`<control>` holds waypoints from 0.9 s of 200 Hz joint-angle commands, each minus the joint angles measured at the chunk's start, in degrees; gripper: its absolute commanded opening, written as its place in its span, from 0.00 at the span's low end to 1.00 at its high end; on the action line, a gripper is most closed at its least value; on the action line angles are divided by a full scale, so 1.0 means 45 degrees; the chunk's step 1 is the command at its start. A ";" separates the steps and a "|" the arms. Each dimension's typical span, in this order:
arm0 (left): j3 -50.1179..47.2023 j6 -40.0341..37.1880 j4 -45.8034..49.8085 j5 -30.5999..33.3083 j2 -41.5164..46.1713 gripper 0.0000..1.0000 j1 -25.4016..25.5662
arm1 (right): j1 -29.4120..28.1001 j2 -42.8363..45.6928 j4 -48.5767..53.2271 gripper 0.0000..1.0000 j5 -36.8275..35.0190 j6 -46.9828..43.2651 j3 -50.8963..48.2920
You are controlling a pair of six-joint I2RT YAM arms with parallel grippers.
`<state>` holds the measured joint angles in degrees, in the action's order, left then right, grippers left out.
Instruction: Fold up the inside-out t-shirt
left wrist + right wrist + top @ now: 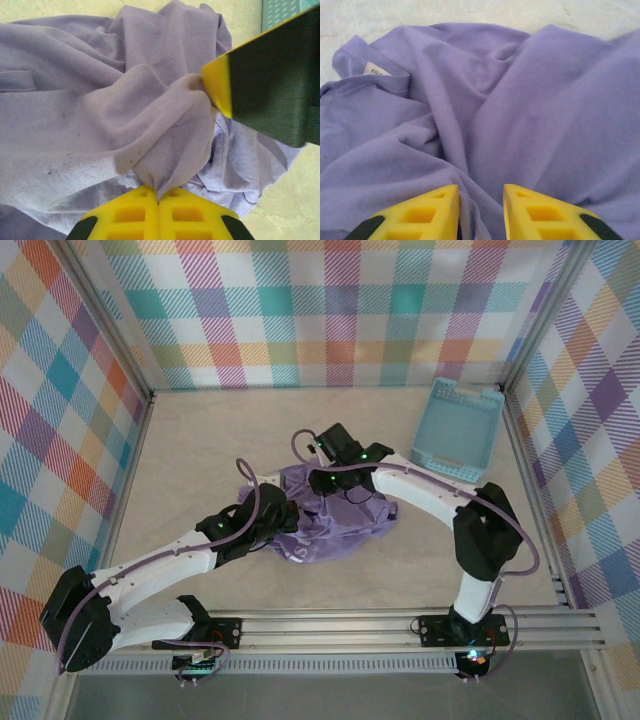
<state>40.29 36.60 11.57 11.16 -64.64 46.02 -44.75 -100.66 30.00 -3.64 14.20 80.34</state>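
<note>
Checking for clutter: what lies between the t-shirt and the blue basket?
Top view: bare cream table between the t-shirt and the basket, with the right arm's white forearm crossing above that stretch.

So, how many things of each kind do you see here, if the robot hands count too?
t-shirt: 1
basket: 1
hands: 2 (left hand, right hand)
Total: 4
</note>
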 commanded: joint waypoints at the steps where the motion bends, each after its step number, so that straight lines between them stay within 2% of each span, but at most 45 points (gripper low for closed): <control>1: -0.0244 0.0093 -0.0619 -0.0411 0.0128 0.00 -0.0387 | -0.0738 0.1725 0.0093 0.38 -0.0584 -0.0070 -0.0902; 28: -0.0322 0.0159 -0.0943 -0.0812 0.0186 0.00 -0.0714 | -0.2227 0.3080 -0.0233 0.38 -0.0649 0.0029 -0.2387; 45: -0.0321 0.0148 -0.0969 -0.0837 0.0280 0.00 -0.0760 | -0.2641 0.3221 -0.0673 0.35 -0.0019 0.0237 -0.2967; 66: -0.0388 0.0148 -0.0921 -0.0899 0.0409 0.00 -0.0792 | -0.2663 0.2807 -0.1385 0.34 0.0192 0.0146 -0.3320; 106: -0.0546 0.0227 -0.0799 -0.0989 0.0565 0.00 -0.0805 | -0.2429 0.1250 -0.1789 0.31 -0.0874 -0.0294 -0.2632; 139: -0.0712 0.0338 -0.0885 -0.1054 0.0660 0.00 -0.0808 | -0.1849 0.0682 -0.1910 0.32 -0.1245 -0.0137 -0.2462; 180: -0.0696 0.0280 -0.0902 -0.1104 0.0582 0.00 -0.0809 | -0.1792 0.0061 -0.1879 0.36 -0.1613 -0.0152 -0.2421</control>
<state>37.63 37.71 8.73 6.83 -62.92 42.92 -52.80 -99.09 22.61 -9.04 14.11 68.05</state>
